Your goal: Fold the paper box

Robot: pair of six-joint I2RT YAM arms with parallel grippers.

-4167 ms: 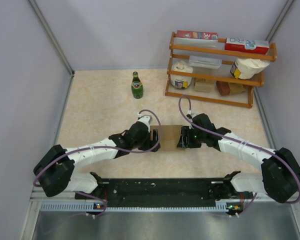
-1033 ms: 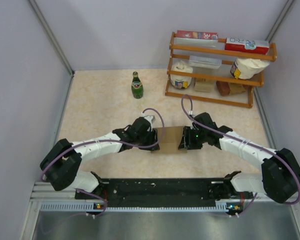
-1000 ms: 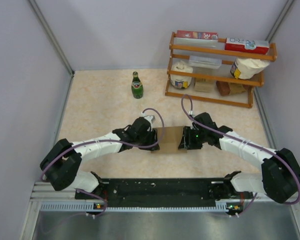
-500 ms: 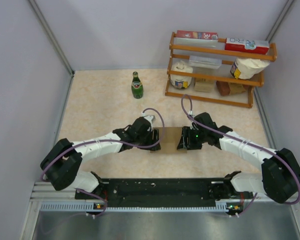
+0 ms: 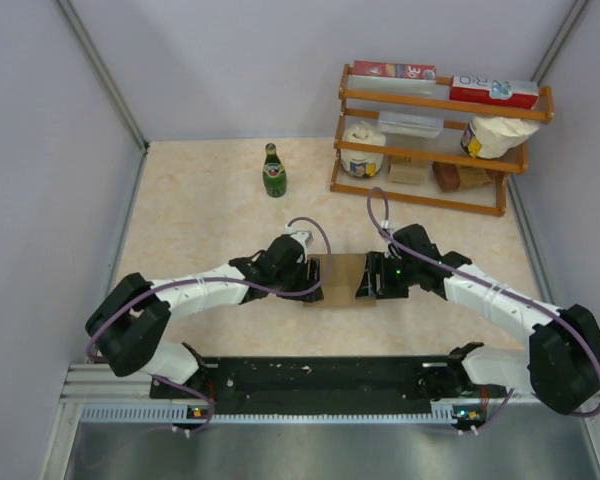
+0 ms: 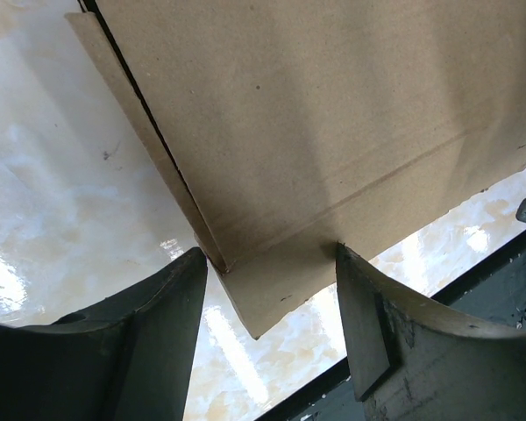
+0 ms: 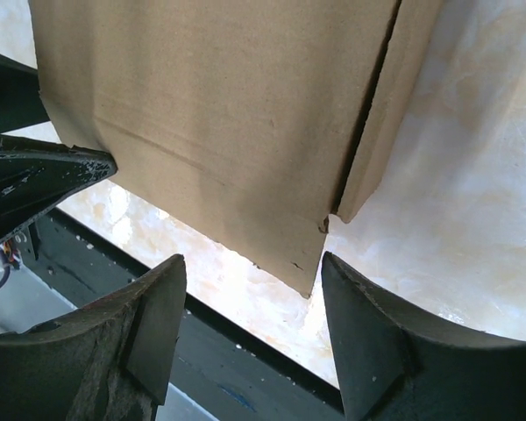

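Observation:
The paper box [image 5: 342,279] is a flat piece of plain brown cardboard lying on the table between my two grippers. My left gripper [image 5: 311,280] is at its left end and my right gripper [image 5: 368,281] at its right end. In the left wrist view the paper box [image 6: 316,132] fills the top, and one corner flap pokes between the spread jaws of the left gripper [image 6: 271,250]. In the right wrist view a corner of the paper box [image 7: 219,105] hangs between the wide jaws of the right gripper [image 7: 252,263], touching neither finger. Both grippers are open.
A green glass bottle [image 5: 273,171] stands behind the box to the left. A wooden rack [image 5: 435,195] at the back right holds printed cartons, bags and jars. The black base rail [image 5: 320,376] runs along the near table edge, close under both grippers.
The right gripper's jaws have spread wider and the left gripper's have closed somewhat at the box's ends over the last second. The box stays flat where it was, and the arms have barely shifted.

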